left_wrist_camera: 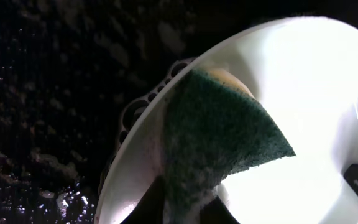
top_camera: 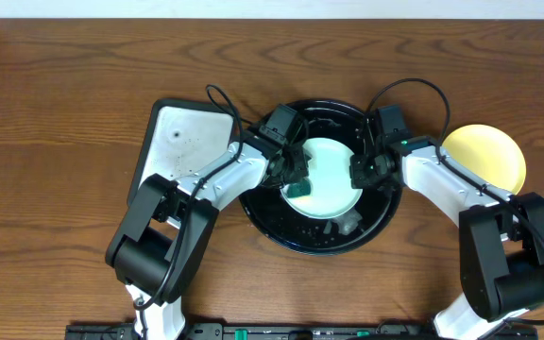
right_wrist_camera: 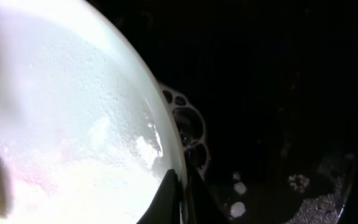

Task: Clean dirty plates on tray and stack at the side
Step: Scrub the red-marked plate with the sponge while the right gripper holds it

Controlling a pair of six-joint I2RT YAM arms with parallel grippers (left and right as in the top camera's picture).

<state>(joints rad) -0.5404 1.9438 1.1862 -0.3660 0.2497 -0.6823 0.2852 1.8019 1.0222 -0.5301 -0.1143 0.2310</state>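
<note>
Black glossy tray [top_camera: 281, 227] at mid-table, wet, flecked with suds across its floor. One pale mint plate [top_camera: 333, 170] lies inside it, a little above centre; both arms meet over it. Left gripper [top_camera: 296, 175] comes in from the plate's left side, jaws clamped on a green sponge [top_camera: 300, 190]. Left wrist view: the sponge [left_wrist_camera: 222, 137] has a dark green scouring face with a yellow layer behind, pinched at its lower end between the two fingers [left_wrist_camera: 148, 205], and is pressed flat on the plate's inner surface [left_wrist_camera: 316, 81], covering its left part. A cluster of soap bubbles [left_wrist_camera: 142, 109] sits at the rim beside the sponge. Right gripper [top_camera: 362, 170] is at the plate's right edge. Right wrist view: fingers [right_wrist_camera: 166, 193] closed on the rim, one either side, and the plate [right_wrist_camera: 61, 112] is filmed with fine foam, a faint pinkish tint low down. More bubbles [right_wrist_camera: 188, 127] lie under the rim just above the grip. A pale frothy patch [top_camera: 348, 223] sits on the tray floor below the plate. A yellow plate [top_camera: 484, 156] rests alone on the brown wood tabletop [top_camera: 64, 94] right of the tray, just beside it, partly crossed by the right arm. A white-grey rectangular tray [top_camera: 182, 142] lies left of the black one, the left arm over its lower edge.
</note>
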